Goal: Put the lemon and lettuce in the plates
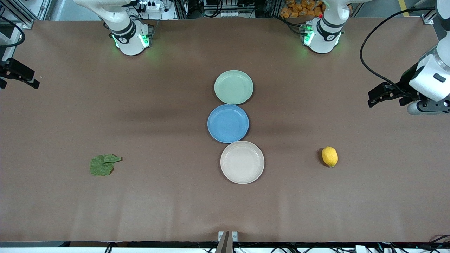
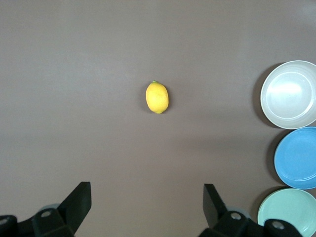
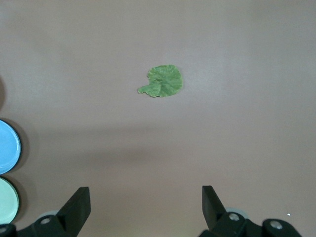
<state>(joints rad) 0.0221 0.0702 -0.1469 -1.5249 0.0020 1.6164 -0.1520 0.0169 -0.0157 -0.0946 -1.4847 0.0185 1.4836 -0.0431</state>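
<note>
We're hovering both pincers wide apart and holding nothing, left pincer (image 2: 143, 207) back from the lemon (image 1: 329, 156), right pincer (image 3: 145, 207) back from the lettuce (image 1: 103, 164), plates untouched.

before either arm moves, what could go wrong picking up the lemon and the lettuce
The lemon is rounded and lies loose on the table, so it may roll out of the open left tool. The lettuce lies flat, so the open right tool may scrape the table or miss it.
</note>
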